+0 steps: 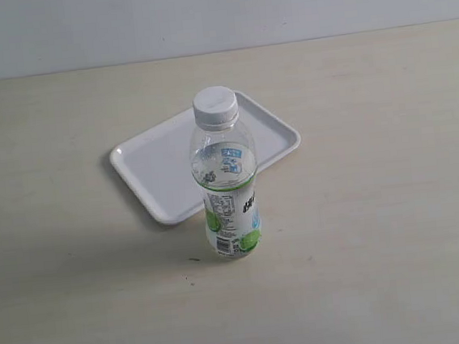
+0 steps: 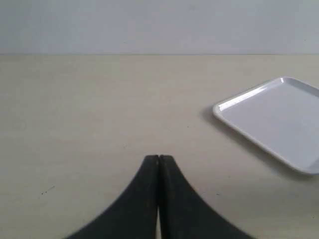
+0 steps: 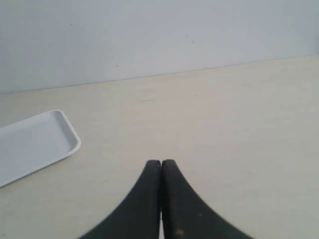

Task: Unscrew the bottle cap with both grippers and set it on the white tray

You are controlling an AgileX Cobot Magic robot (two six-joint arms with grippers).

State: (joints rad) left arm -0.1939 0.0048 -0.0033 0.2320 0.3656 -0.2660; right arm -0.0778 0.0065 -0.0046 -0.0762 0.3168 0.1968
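Note:
The clear bottle (image 1: pixel 229 196) stands upright near the middle of the table in the exterior view, green-and-white label low down, blue print above. The white ribbed bottle cap (image 1: pixel 214 107) sits on its neck. Just behind the bottle lies the white tray (image 1: pixel 159 158), holding nothing; it also shows in the left wrist view as the white tray (image 2: pixel 279 122) and in the right wrist view as the white tray (image 3: pixel 32 144). Neither arm appears in the exterior view. My left gripper (image 2: pixel 158 158) is shut on nothing, over bare table. My right gripper (image 3: pixel 161 163) is likewise shut and holds nothing. The bottle is out of both wrist views.
The table (image 1: pixel 385 271) is pale wood with a plain light wall (image 1: pixel 214 11) along its far edge. Nothing else stands on it besides the bottle and tray.

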